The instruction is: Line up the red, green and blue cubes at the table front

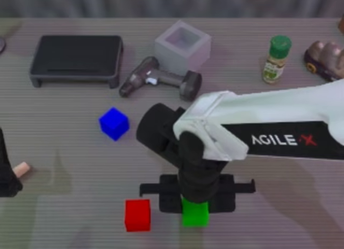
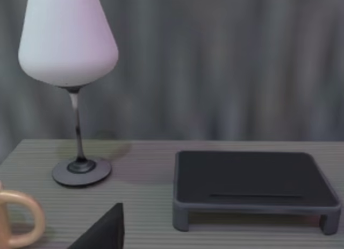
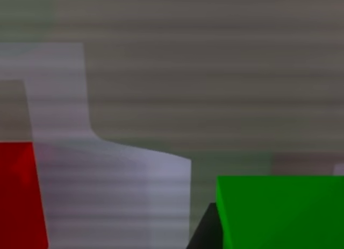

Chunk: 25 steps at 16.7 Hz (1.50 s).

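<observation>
My right gripper (image 1: 194, 205) hangs over the table's front, shut on the green cube (image 1: 196, 214). In the right wrist view one dark finger (image 3: 203, 230) lies against the side of the green cube (image 3: 279, 211). The red cube (image 1: 137, 214) stands on the table (image 1: 64, 147) just left of the green one, a small gap between them; its edge also shows in the right wrist view (image 3: 19, 195). The blue cube (image 1: 114, 123) sits farther back and to the left, apart from both. My left gripper (image 1: 6, 176) is parked at the table's left edge, open and empty.
Along the back stand a black flat stand (image 1: 76, 59), a grey drill (image 1: 158, 79), a pale lilac hollow box (image 1: 183, 44), a green-capped bottle (image 1: 277, 59) and a brown object (image 1: 325, 59). A wine glass (image 2: 69, 39) and a peach mug (image 2: 19, 217) are beside the left arm.
</observation>
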{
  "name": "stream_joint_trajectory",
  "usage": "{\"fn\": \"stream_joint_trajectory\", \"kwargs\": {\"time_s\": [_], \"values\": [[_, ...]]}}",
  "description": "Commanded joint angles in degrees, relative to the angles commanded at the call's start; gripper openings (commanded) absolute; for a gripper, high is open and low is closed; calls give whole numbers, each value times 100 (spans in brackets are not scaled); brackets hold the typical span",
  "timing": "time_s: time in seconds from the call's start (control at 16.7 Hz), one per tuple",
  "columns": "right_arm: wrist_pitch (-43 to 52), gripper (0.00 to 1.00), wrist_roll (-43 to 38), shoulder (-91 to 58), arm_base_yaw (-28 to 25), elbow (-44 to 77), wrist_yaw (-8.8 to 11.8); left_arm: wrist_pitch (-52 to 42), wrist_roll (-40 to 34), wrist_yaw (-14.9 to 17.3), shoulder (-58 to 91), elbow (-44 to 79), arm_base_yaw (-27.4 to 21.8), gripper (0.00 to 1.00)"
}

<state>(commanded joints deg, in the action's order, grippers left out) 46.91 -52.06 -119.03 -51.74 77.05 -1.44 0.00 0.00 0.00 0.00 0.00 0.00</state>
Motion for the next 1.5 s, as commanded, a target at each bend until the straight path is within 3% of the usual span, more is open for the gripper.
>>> {"fn": "stream_joint_trajectory", "kwargs": {"time_s": [0.36,0.42,0.96,1.5], "values": [[0,98,0,0,0,0,0,0,0,0,0,0,0,100],[0,100,0,0,0,0,0,0,0,0,0,0,0,100],[20,100,-1,11,8,17,3,0,0,0,0,0,0,100],[1418,100,-8,583,-61,840,4,0,0,0,0,0,0,100]]}}
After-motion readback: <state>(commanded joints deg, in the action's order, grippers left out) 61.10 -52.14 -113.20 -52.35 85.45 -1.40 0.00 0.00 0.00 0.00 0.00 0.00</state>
